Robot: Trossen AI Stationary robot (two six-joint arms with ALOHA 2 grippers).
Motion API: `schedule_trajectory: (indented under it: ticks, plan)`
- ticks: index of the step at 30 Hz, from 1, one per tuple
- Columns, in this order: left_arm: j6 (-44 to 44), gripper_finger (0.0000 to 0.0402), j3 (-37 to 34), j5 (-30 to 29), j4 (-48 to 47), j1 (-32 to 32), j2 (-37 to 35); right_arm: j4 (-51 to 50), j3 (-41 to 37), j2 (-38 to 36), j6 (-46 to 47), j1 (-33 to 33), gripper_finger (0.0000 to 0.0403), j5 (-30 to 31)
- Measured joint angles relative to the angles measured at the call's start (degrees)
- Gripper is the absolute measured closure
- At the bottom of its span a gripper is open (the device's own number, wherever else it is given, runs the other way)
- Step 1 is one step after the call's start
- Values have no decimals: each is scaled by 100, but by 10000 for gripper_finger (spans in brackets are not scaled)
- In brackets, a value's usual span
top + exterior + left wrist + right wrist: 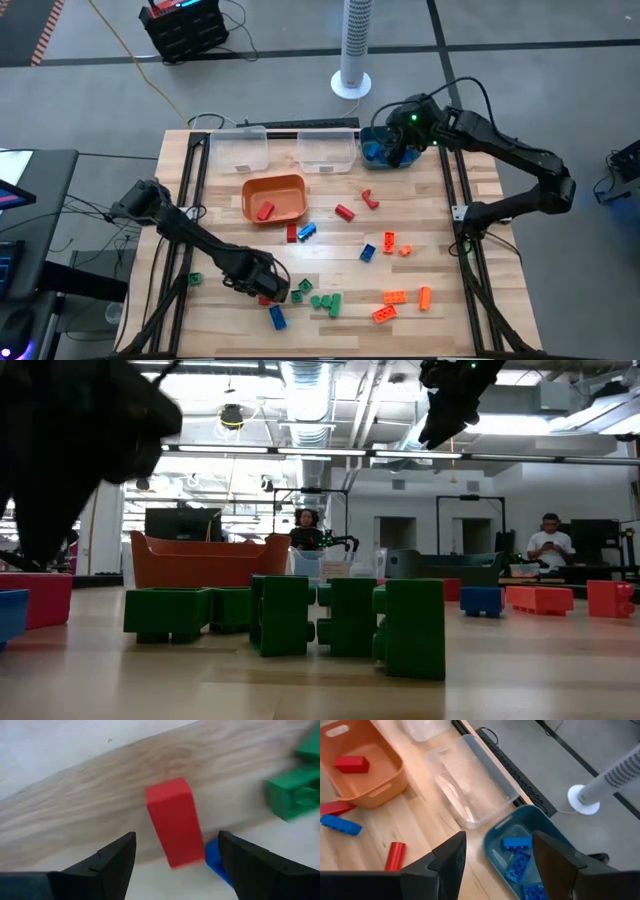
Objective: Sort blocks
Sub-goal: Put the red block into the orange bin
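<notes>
High view: the left gripper [268,290] sits low at the table's near edge over a red block [264,299], with green blocks [325,301] beside it. The right gripper [393,150] hangs above the teal bin [374,133]. Low view: green blocks [348,617] stand in front of the orange bin [208,563]. Left wrist view: fingers [110,865] spread apart, straddling the red block [174,822]. Right wrist view: fingers [446,862] apart, empty, above the teal bin [492,848] holding blue blocks [518,863].
</notes>
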Motion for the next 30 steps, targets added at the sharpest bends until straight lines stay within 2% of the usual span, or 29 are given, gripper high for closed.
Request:
schedule_trajectory:
  ticks: [8,11,16,19,21,25,28,30]
  plan:
    - [259,140,0,118,300,98,451,26,0,4,-86,165,168,0]
    - [385,177,0,95,235,108,449,8,0,4,-92,213,168,0]
    - [927,279,0,85,-52,131,441,-1,0,4,-39,373,168,-1]
    - [1279,279,-8,31,-271,209,272,-5,0,4,59,531,168,-4]
    - [1356,279,-11,-299,-279,301,-62,-19,0,4,83,669,168,-4]
    - [1663,279,-2,-1398,-572,645,-943,-7,0,4,358,925,168,-9]
    - [2204,279,0,-2028,-963,1165,-1613,236,0,4,512,1151,168,-9]
    - [2806,279,2,-2142,-1277,1666,-1930,508,0,4,527,1320,168,0]
